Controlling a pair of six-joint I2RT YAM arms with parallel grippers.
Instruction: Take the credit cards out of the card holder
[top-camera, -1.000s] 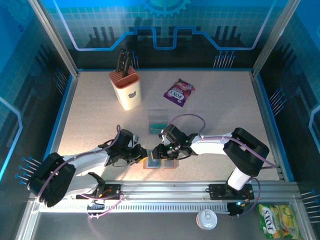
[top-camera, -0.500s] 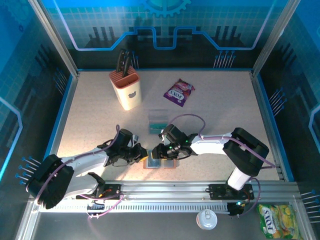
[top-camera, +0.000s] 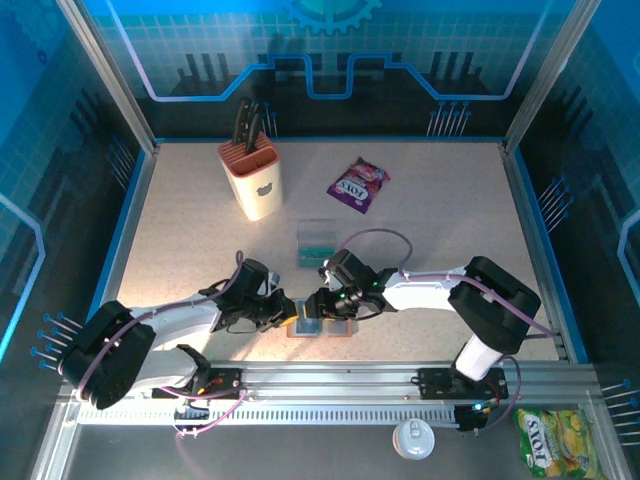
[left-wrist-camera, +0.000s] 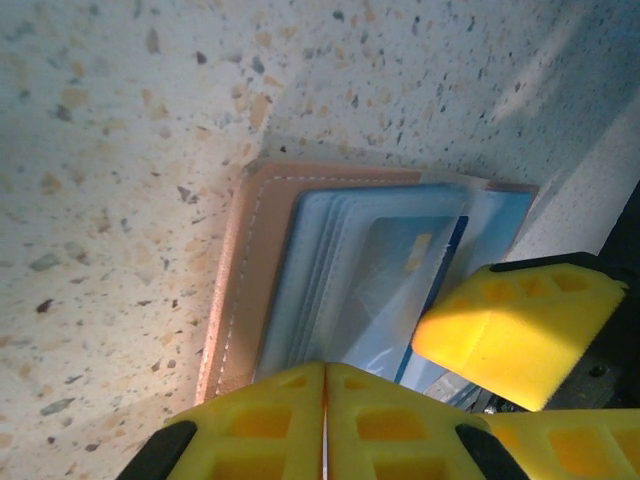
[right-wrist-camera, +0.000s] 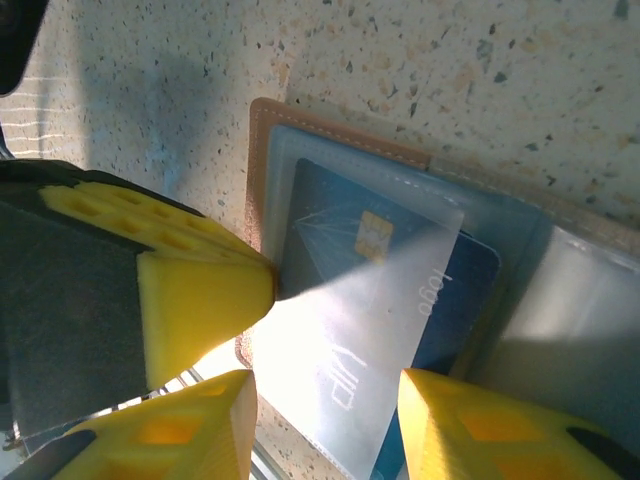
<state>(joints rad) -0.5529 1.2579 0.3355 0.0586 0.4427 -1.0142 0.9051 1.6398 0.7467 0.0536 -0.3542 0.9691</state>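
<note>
Left wrist: shows left end effector (left-wrist-camera: 325, 385) clamped shut, pads together at near edge of the card holder (left-wrist-camera: 235, 270); can't tell if a sleeve is pinched. Lies open flat on desk (left-wrist-camera: 120, 150), blue credit card (left-wrist-camera: 390, 280) in the top clear sleeve. Right wrist: shows right end effector (right-wrist-camera: 325, 400) with fingers apart, straddling that card's end, card partly out of the sleeve. Top external: puts holder near front desk edge between both arms, clear tray (top-camera: 318, 243) just behind, knife block (top-camera: 252, 180) and purple snack packet (top-camera: 358, 185) farther back.
</note>
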